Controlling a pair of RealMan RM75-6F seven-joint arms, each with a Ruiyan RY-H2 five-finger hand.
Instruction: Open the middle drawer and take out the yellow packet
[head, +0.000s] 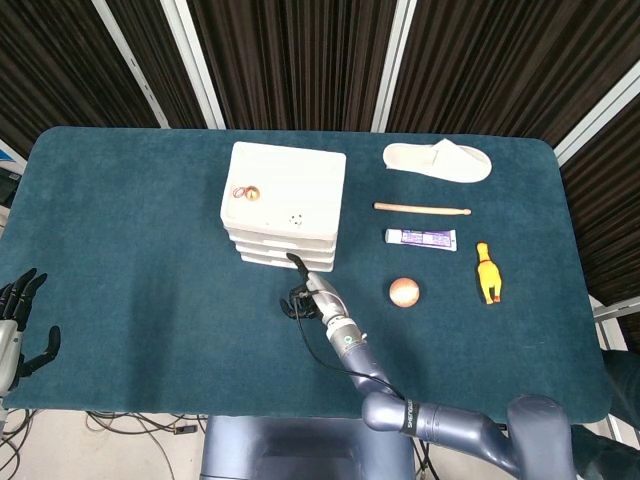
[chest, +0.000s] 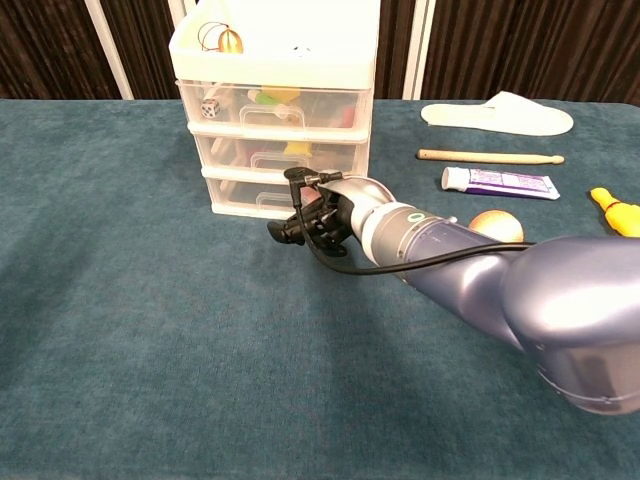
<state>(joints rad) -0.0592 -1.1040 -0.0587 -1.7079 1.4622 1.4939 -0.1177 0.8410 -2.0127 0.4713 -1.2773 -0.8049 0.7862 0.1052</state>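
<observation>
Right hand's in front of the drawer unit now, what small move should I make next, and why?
Probably raise the right hand slightly and ease forward to hook the middle drawer handle. The drawer looks closed, the hand sits low, near the bottom drawer, holding nothing, and the yellow packet shows inside.
</observation>
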